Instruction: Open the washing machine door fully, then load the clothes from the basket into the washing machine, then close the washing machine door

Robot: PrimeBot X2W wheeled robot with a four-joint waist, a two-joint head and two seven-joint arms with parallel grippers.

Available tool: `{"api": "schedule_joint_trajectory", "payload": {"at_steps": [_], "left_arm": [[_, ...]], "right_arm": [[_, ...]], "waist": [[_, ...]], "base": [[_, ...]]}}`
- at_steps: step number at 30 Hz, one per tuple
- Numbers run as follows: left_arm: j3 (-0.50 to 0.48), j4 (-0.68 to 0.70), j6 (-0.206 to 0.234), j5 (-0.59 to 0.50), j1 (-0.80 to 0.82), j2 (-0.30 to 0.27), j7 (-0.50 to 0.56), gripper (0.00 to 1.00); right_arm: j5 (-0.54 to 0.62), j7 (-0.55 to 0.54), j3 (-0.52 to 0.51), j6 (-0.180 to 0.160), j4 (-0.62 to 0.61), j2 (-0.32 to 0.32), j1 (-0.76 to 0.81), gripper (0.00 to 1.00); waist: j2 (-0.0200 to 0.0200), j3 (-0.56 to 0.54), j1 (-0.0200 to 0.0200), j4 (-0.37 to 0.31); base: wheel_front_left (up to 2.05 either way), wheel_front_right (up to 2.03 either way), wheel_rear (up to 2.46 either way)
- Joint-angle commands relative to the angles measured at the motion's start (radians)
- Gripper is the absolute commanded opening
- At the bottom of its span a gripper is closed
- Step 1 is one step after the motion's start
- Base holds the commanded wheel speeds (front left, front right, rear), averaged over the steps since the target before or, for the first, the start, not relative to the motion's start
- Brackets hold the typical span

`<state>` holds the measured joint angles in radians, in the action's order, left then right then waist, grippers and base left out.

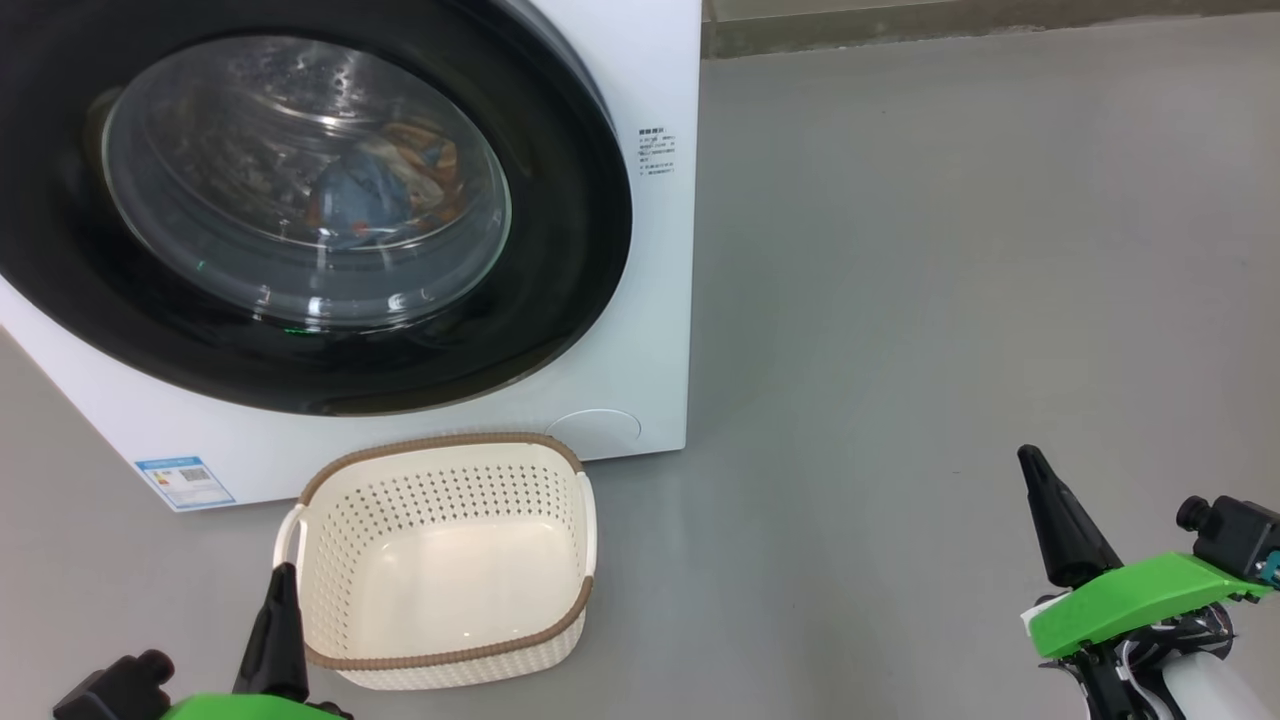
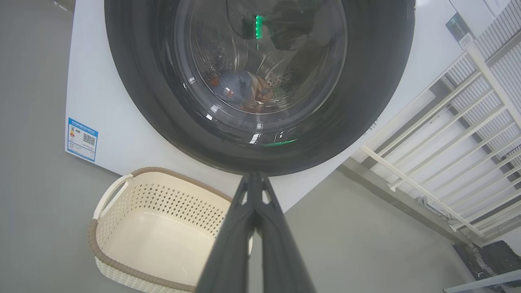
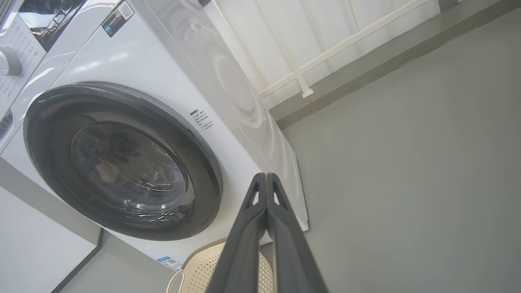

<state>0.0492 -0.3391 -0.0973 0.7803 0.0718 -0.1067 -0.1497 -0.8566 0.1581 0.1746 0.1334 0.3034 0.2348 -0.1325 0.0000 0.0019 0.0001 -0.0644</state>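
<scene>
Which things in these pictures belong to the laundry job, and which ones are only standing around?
Belongs to the job:
washing machine
washing machine door, shut
clothes, seen inside through the door
basket, empty

Only around:
blue label sticker on the machine's front
white railing beside the machine
grey floor

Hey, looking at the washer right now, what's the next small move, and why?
Probably just back away: the washing machine door looks closed, the clothes sit behind its glass, and the basket is empty.
</scene>
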Motion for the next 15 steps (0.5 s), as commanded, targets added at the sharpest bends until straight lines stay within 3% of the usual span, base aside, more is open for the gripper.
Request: {"api": "schedule_joint_trajectory", "payload": {"at_steps": [1, 15], "left_arm": [[-0.022, 0.033, -0.008, 0.034, 0.028, -0.007, 0.009, 0.0], [-0.045, 0.043, -0.012, 0.162, 0.029, 0.004, 0.05, 0.0]], "right_arm": [[-0.031, -0.009, -0.017, -0.001, -0.029, 0.008, -0.016, 0.0], [-0.15, -0.049, -0.058, -0.001, -0.034, -0.021, -0.009, 0.0]], "waist": [[0.0, 0.0, 0.0, 0.002], [0.0, 0.0, 0.0, 0.012]], "base": [[0.0, 0.0, 0.0], [0.0, 0.0, 0.0]]}}
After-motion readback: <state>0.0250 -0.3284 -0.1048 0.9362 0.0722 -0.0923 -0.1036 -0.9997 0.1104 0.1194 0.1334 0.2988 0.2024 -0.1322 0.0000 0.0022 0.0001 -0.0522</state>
